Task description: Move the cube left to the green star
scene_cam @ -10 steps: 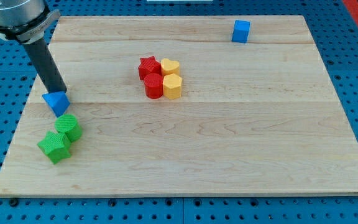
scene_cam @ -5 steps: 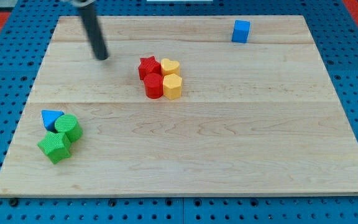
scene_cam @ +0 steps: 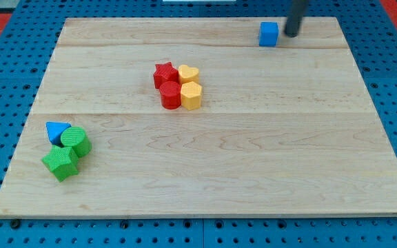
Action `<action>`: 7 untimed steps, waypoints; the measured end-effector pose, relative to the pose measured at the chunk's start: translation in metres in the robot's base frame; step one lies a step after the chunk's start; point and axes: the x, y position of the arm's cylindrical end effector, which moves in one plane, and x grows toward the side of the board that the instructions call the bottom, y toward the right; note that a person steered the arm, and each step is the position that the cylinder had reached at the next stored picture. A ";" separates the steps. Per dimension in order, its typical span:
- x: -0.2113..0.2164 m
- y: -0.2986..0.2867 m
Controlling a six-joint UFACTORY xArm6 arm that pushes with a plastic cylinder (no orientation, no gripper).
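Blue cube [scene_cam: 269,33]: small, sits flat near board's top edge, toward view's right, well apart from other blocks; my tip [scene_cam: 291,33] just beside its right face.
Green star [scene_cam: 60,162]: ridged, lies flat near board's bottom-left corner, touching green cylinder at its upper right

My tip [scene_cam: 291,34] has been carried from the blue triangular block [scene_cam: 57,131], which was nudged against the green cylinder [scene_cam: 77,140], across the counter's top to just right of the blue cube [scene_cam: 269,34].
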 end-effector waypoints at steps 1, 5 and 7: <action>0.018 -0.119; -0.015 -0.238; 0.031 -0.294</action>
